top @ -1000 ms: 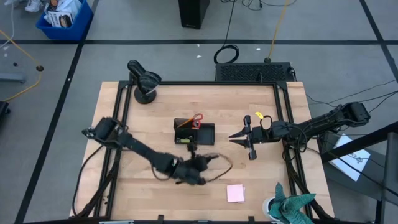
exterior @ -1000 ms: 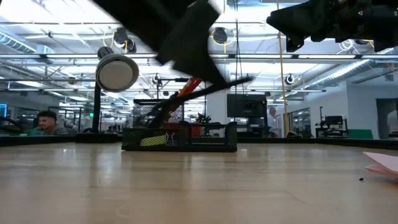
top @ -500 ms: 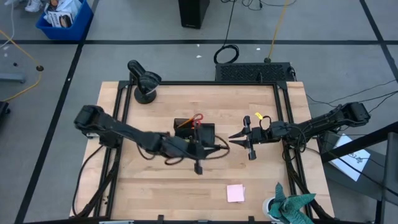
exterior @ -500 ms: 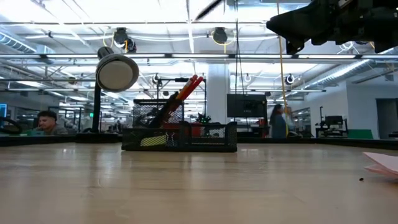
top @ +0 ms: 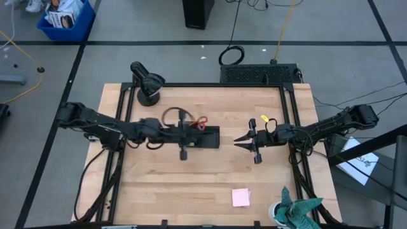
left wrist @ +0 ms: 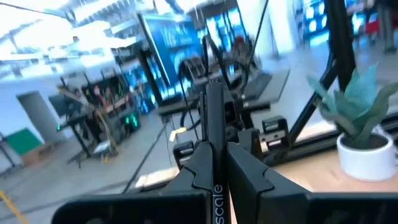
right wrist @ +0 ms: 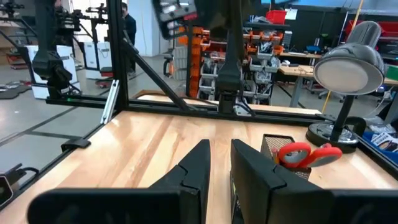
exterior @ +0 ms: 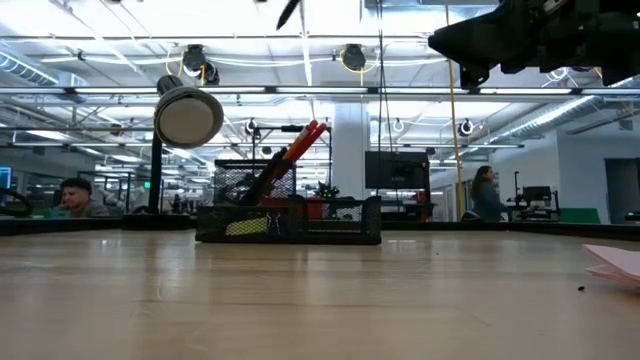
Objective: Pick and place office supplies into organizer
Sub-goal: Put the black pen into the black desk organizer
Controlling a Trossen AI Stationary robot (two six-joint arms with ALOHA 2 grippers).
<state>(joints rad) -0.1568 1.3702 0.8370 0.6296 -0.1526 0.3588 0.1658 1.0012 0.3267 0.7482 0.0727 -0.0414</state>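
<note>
The black organizer (top: 208,136) stands mid-table, with the red-handled scissors (top: 201,122) and an orange pencil (top: 186,126) leaning out of its tall compartment (exterior: 245,185). My left gripper (top: 194,135) hovers high above the organizer's left part, pointing toward the table's right, shut on a thin black pen (left wrist: 213,106). In the low view only a dark tip (exterior: 288,12) of it shows at the top edge. My right gripper (top: 238,140) waits right of the organizer, level, its fingers (right wrist: 199,163) close together with nothing between them. A pink sticky-note pad (top: 241,197) lies flat near the front edge. My left gripper pinches the black pen between its two fingers (left wrist: 198,163). The pen lies across the fingers, and its ends stick out past them. The fingers are level and point toward the table's right. The pen is lifted clear, high over the organizer.
A round black lamp-like device (top: 147,83) stands at the far left corner. A teal plant-like thing in a white pot (top: 296,211) sits at the near right corner. Bare wood lies in front of the organizer (top: 191,184). People move in the room behind.
My left gripper has risen from low over the table's near middle and gone toward the far edge and a little left, ending above the organizer. It has tipped from pointing down to level. The pen went with it, lifted out of the low view.
</note>
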